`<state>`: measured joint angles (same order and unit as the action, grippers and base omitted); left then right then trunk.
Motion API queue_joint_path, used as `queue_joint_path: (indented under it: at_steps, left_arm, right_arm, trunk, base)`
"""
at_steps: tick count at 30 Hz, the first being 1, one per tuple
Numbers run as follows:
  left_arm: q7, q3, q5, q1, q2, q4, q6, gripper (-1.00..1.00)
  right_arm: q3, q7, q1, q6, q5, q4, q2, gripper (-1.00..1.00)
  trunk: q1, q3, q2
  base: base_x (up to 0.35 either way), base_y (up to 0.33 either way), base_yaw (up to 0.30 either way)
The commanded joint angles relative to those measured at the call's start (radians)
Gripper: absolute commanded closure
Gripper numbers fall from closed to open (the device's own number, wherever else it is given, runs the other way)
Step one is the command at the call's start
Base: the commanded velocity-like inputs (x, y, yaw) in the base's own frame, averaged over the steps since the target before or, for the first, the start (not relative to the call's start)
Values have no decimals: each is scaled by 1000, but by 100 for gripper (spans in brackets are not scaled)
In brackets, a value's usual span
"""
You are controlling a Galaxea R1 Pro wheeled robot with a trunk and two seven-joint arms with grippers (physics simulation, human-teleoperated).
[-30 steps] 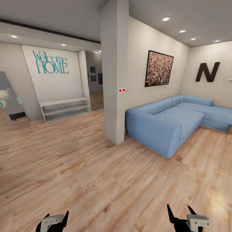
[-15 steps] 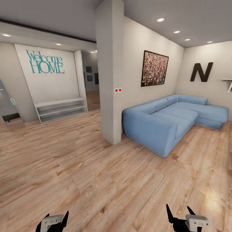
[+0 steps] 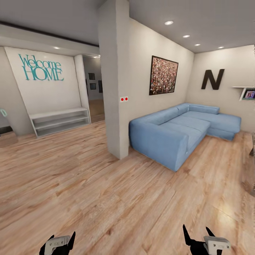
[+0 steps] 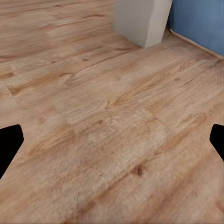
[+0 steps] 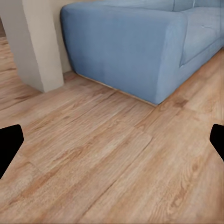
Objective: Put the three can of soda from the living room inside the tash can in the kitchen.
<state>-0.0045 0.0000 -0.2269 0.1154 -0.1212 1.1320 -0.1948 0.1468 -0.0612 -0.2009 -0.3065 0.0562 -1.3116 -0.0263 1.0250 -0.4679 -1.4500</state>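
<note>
Camera panned right; blue sofa [image 3: 177,131] no nearer.

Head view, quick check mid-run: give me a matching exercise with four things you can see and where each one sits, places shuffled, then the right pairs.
Things:
1. blue sofa
2. Welcome HOME lettering
3. framed picture
4. letter N

Places:
A. on the far wall at the sofa's far end
B. on the floor beside the white pillar
C. on the wall above the sofa's long back
D. on the wall above the low white shelf

Pairs: 1-B, 2-D, 3-C, 4-A
</note>
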Motion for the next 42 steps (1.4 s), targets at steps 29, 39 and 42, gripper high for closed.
queue_joint_path:
  at_steps: [29, 39, 42]
  left_arm:
    - [0, 0, 0, 0, 0, 0, -1, -100]
    - [0, 0, 0, 0, 0, 0, -1, -100]
    - [0, 0, 0, 0, 0, 0, -1, -100]
  right_arm:
    - [5, 0, 0, 1, 0, 0, -1, -100]
    - [5, 0, 0, 4, 2, 0, -1, -100]
    - [5, 0, 0, 4, 2, 0, -1, -100]
  trunk:
    - [0, 13, 0]
    - [0, 14, 0]
    - [0, 14, 0]
  base:
    - [0, 0, -236]
    - [0, 0, -252]
    - [0, 0, -252]
